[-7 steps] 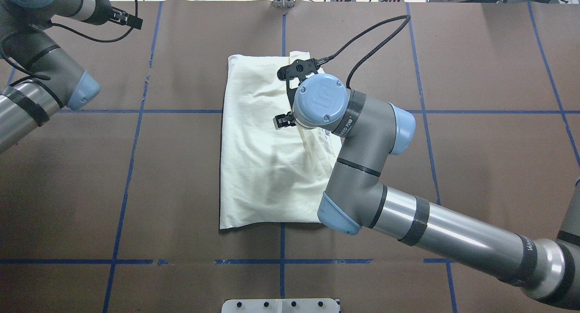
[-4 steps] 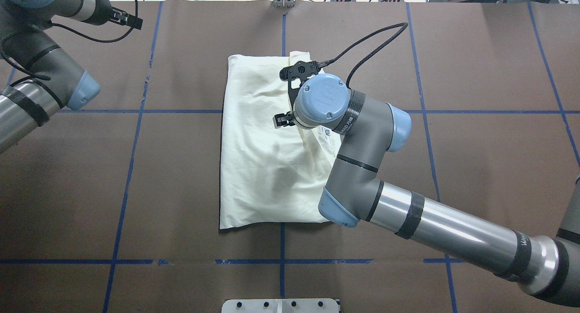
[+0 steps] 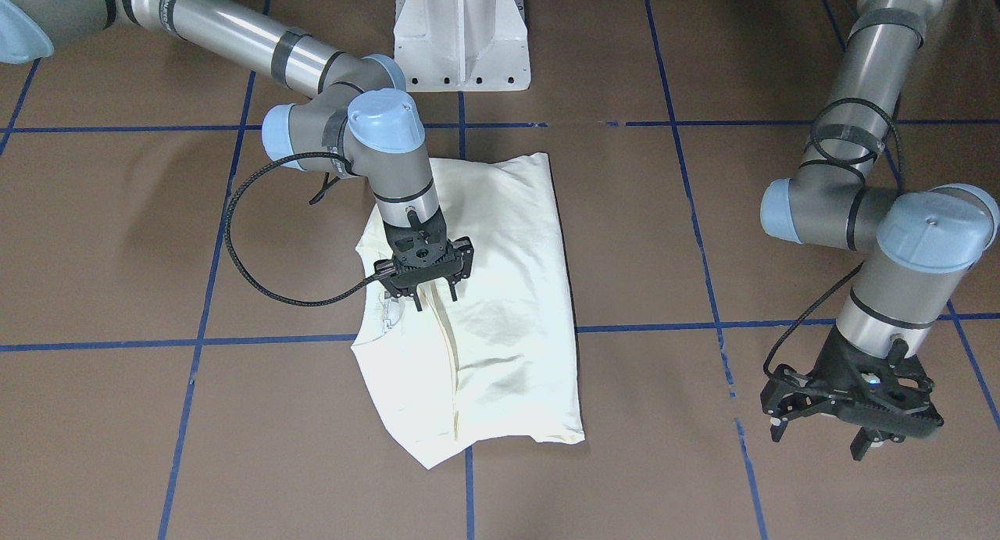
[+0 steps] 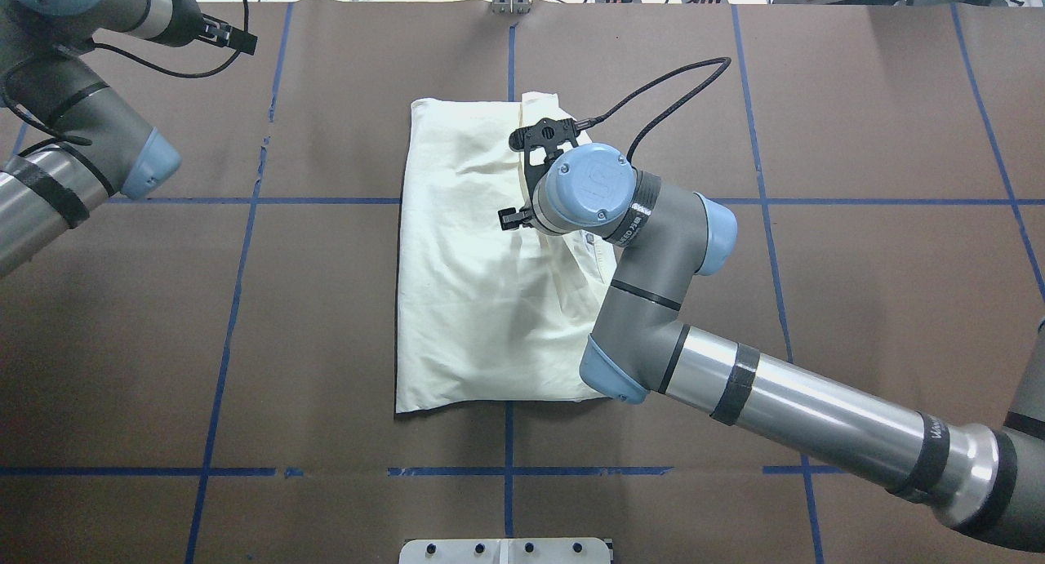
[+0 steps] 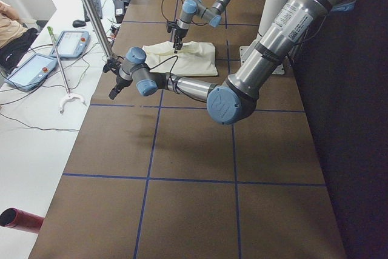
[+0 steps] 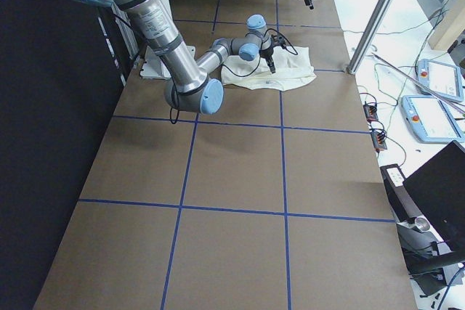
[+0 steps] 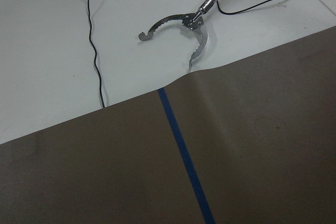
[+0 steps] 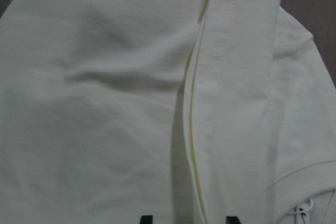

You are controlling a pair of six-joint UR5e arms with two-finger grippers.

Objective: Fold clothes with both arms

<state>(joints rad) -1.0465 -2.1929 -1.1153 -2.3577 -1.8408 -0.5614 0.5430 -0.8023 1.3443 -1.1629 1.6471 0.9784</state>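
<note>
I see the cream T-shirt (image 4: 465, 303), folded plain side up, lying at the middle of the bench (image 4: 882, 319), across its centre tape line. The right gripper (image 3: 436, 300) hangs just above a long fold near the shirt's right edge, jaws apart, grasping nothing. The left gripper (image 3: 816, 440) hovers well apart, near the bench's far left edge, likewise released and empty

Brown papered tabletop and the oddments beside it

The tabletop (image 4: 326, 319) is covered in brown paper crossed by blue tape lines (image 4: 122, 471), and a white pedestal base (image 3: 461, 36) stands at its edge. On the white surface (image 7: 52, 35) past the paper's edge lie a metal grabber tool (image 7: 191, 24), a black cable (image 7: 93, 40), one tablet (image 5: 63, 43) and another (image 5: 30, 71). A red cylinder (image 5: 21, 219) lies by a corner.
</note>
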